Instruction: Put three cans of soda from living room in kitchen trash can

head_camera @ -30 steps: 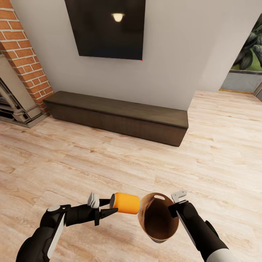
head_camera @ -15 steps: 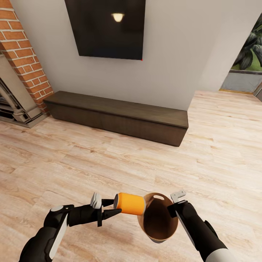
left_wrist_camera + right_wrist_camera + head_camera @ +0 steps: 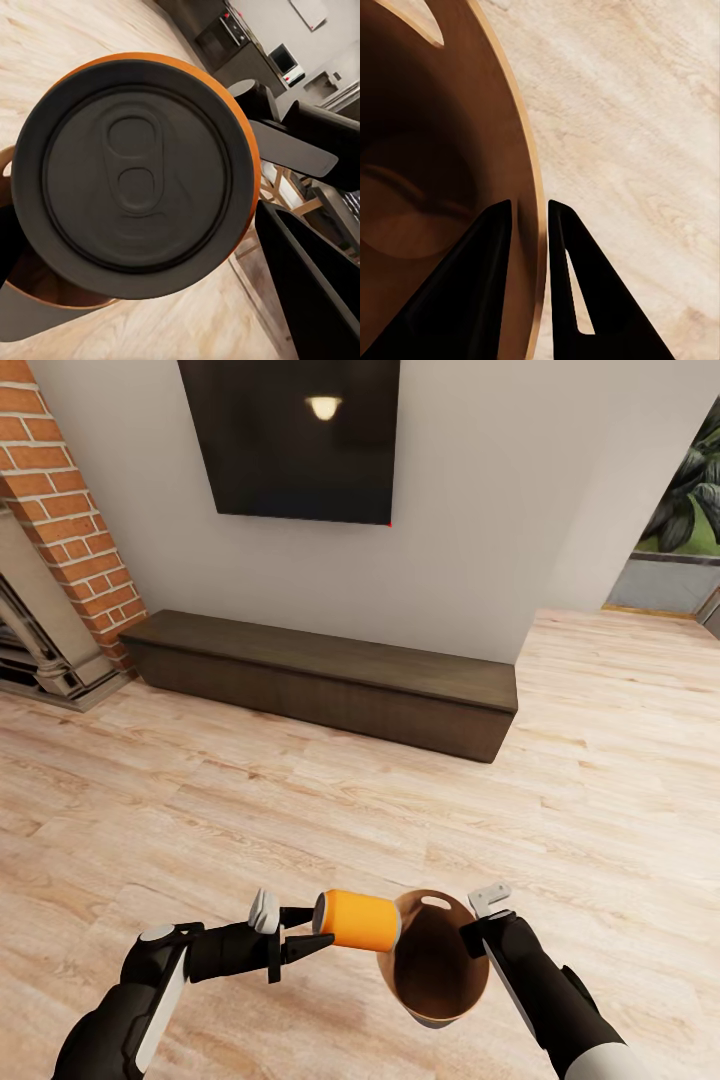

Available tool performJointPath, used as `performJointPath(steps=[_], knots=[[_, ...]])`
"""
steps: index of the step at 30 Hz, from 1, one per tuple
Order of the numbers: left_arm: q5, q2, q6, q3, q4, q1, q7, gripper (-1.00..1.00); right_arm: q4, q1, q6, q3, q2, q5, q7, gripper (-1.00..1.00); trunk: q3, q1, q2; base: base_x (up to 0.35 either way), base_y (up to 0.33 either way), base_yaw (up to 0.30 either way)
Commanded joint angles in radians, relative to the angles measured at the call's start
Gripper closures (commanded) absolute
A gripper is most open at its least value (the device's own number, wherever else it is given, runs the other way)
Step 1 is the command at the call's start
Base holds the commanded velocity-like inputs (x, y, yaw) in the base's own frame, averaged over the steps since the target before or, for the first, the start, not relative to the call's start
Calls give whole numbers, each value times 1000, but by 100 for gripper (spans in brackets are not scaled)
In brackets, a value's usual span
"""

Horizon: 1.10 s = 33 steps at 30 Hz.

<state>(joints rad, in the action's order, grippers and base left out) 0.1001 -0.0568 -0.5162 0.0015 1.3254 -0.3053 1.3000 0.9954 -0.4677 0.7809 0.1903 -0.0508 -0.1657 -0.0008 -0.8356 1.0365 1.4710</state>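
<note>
Over bare plank floor (image 3: 300,800), orange can (image 3: 360,921) overlaps bin rim (image 3: 397,920)

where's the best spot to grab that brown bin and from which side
By its rim wall, as the right gripper holds it: one finger inside, one outside, pinching the thin wall of the trash can. Come from the robot's right side, opposite the orange soda can in the left gripper, so the open mouth stays free. The oval hand slot looks like another possible hold.

Light wood plank floor (image 3: 300,810) spreads beneath my grippers. Well ahead of them, a long dark low bench (image 3: 330,680) sits directly on it, against the pale wall.
</note>
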Motion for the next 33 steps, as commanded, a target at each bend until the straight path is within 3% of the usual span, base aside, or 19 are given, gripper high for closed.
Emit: performJointPath(steps=[1, 3, 5, 8, 33], knots=[[0, 0, 1, 0, 0, 0, 1, 100, 0, 0, 0, 0, 0, 9, 5, 100, 0, 0, 0, 0, 0, 0], [0, 7, 2, 0, -1, 0, 1, 100, 0, 0, 0, 0, 0, 9, 5, 100, 0, 0, 0, 0, 0, 0], [-2, 34, 3, 1, -7, 0, 1, 100, 0, 0, 0, 0, 3, 9, 5, 100, 0, 0, 0, 0, 0, 0], [-3, 41, 3, 1, -13, 0, -1, 100, 0, 0, 0, 0, 6, 9, 5, 100, 0, 0, 0, 0, 0, 0], [-11, 72, 6, 2, -66, 0, -11, 100, 1, 0, 0, 1, 14, 9, 4, 100, 0, 0, 0, 0, 0, 0]])
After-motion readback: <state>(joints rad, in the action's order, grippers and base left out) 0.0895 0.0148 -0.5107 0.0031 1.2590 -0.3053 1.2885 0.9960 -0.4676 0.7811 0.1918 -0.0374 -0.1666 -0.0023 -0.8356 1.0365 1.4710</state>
